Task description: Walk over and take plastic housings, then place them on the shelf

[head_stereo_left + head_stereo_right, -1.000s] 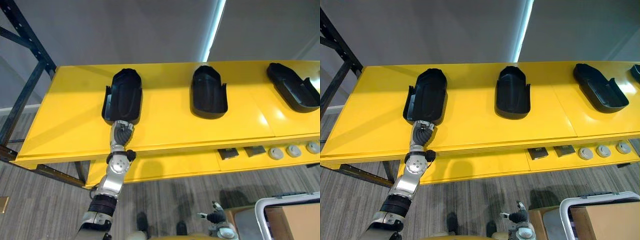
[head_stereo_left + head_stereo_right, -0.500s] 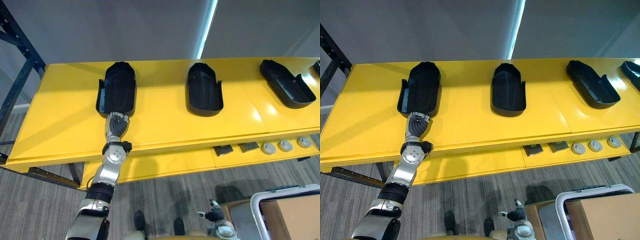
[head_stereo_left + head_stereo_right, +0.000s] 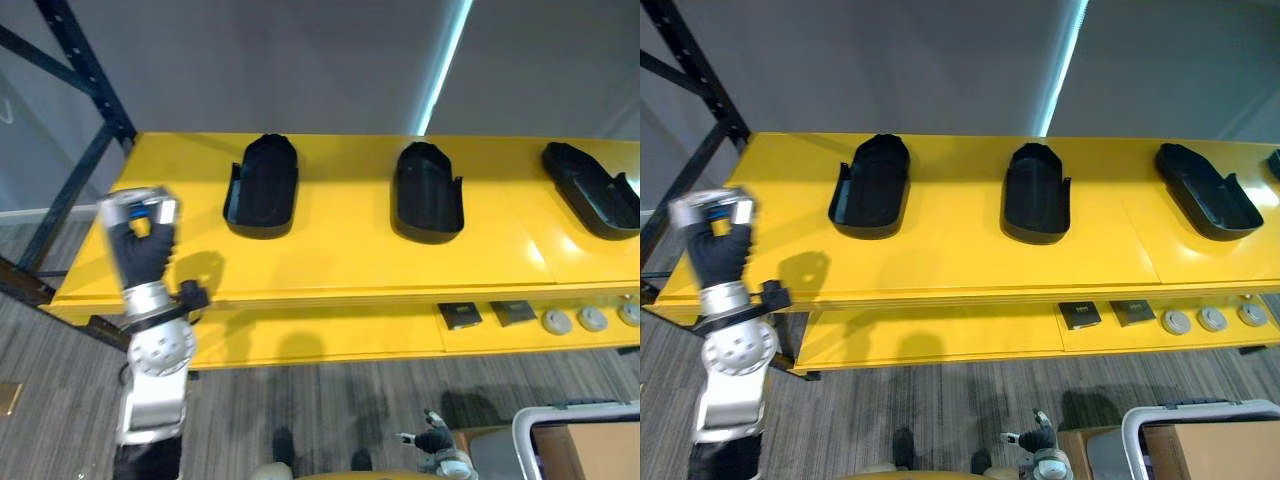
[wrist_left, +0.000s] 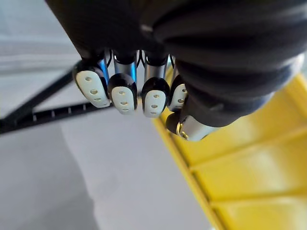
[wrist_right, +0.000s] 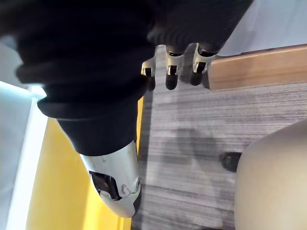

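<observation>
Three black plastic housings lie open side up on the yellow shelf (image 3: 330, 255): a left housing (image 3: 262, 185), a middle housing (image 3: 428, 192) and a right housing (image 3: 590, 188). A further one peeks in at the right edge (image 3: 1276, 160). My left hand (image 3: 140, 250) is raised in front of the shelf's left end, well clear of the left housing. In the left wrist view its fingers (image 4: 123, 93) curl in with the thumb beside them and hold nothing. My right hand (image 5: 172, 67) hangs low over the floor with relaxed, empty fingers, and also shows at the bottom (image 3: 432, 440).
A lower yellow shelf carries two dark square parts (image 3: 460, 315) and grey round discs (image 3: 555, 321). A black rack upright (image 3: 85, 70) stands at the far left. A white-rimmed bin (image 3: 530, 425) holding a cardboard box (image 3: 590, 450) sits on the floor at the lower right.
My left hand has come off the near end of the left housing and drawn back to the left and up. The housing stays on the shelf. The camera has shifted.
</observation>
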